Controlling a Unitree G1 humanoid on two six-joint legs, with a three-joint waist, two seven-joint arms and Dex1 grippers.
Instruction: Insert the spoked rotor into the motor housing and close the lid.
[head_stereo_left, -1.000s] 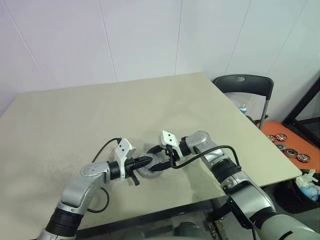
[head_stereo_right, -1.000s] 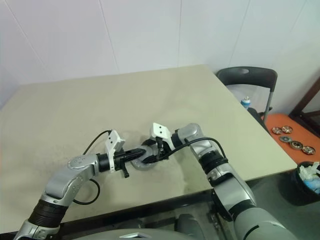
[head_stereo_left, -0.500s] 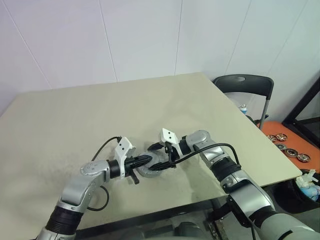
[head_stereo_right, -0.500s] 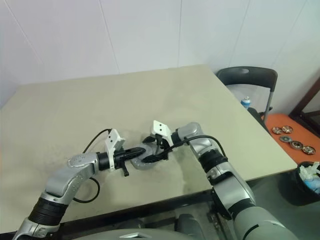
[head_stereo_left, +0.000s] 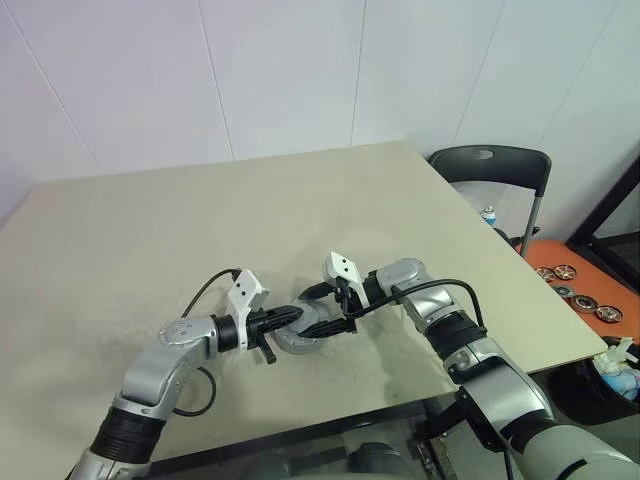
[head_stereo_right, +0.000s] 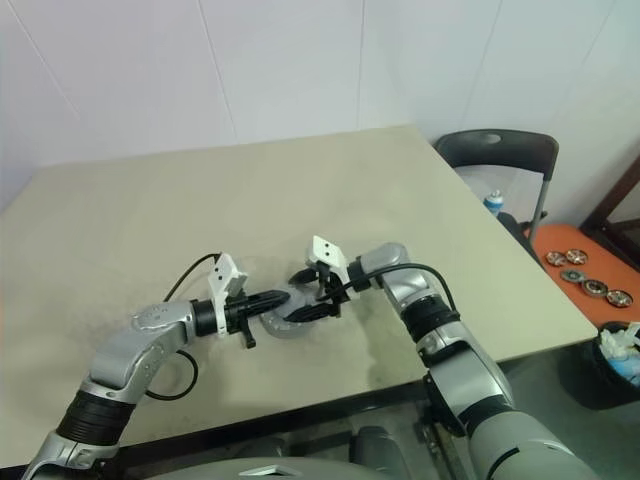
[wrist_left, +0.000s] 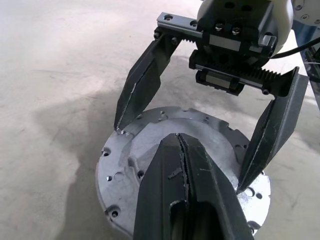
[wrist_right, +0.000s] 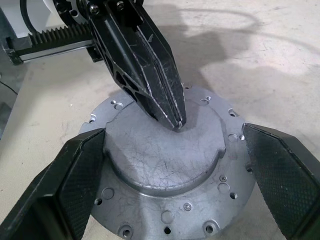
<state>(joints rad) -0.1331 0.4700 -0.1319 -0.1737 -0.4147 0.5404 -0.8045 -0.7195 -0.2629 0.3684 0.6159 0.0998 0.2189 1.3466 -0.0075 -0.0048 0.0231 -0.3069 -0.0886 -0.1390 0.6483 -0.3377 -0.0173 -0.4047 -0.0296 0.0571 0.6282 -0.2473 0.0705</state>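
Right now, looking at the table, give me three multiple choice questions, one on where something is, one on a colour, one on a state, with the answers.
1. Where does the lid lie?
A. on the table, between the two grippers
B. on the folding chair
C. on the floor

2. What colour is the lid's outer face?
A. orange
B. plain grey
C. white

3. How do the two grippers stand?
A. both open
B. left gripper shut, right gripper open
C. left open, right shut

Answers:
1 A, the head views show it on the tabletop where both grippers meet.
2 B, both wrist views show bare grey metal with small holes round the rim.
3 B, the left fingers press together with their tip on the lid, while the right fingers stand wide apart on either side of it.
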